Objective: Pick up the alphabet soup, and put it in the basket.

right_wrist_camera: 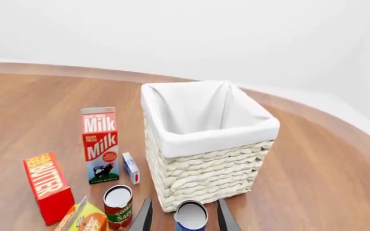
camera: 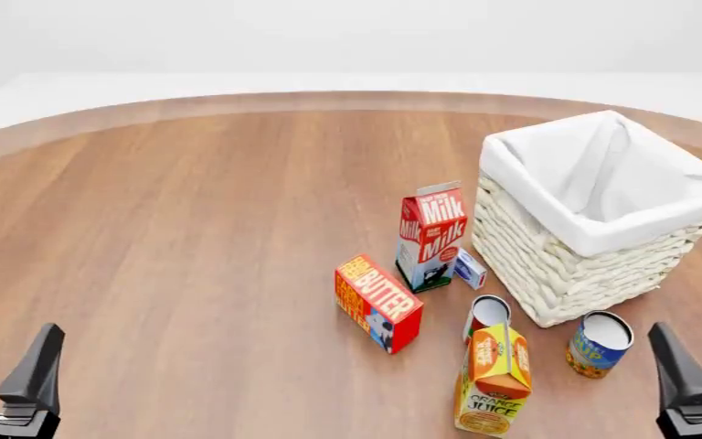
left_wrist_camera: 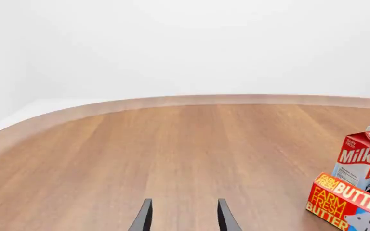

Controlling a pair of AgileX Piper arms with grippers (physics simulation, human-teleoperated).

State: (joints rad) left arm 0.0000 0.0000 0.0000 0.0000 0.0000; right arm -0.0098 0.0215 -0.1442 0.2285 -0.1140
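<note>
The alphabet soup, a short can with a blue label and pale top, stands upright on the table just in front of the basket. In the right wrist view the alphabet soup shows between my right gripper's two fingers, ahead of them and untouched. My right gripper is open and holds nothing; one of its fingers shows at the front view's lower right, to the right of the can. My left gripper is open and holds nothing, low at the near left, far from the can.
A red-and-white can and an orange juice carton stand just left of the soup. Farther left are a butter box, a milk carton and a small blue-white box beside the basket wall.
</note>
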